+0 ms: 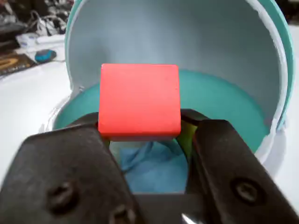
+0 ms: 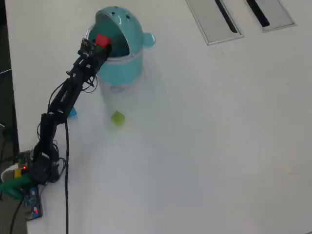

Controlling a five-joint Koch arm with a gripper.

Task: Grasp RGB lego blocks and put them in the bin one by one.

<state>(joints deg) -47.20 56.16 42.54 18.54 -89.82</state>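
Red plastic, the red block (image 1: pixel 139 101) sits clamped between the gripper's (image 1: pixel 145 133) black jaws, right over the open mouth of the teal bin (image 2: pixel 122 68) at the table's far left. The yellow-green block (image 2: pixel 117 117) lies nearer, just below the bin; the blue block (image 2: pixel 72 113) peeks out beside the arm.

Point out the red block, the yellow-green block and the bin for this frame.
red block (image 1: pixel 139 100): wrist view, middle of its broad face, held between the jaws.
yellow-green block (image 2: pixel 117 117): overhead view, its top, on the table.
bin (image 2: pixel 122 73): overhead view, its outer side wall.
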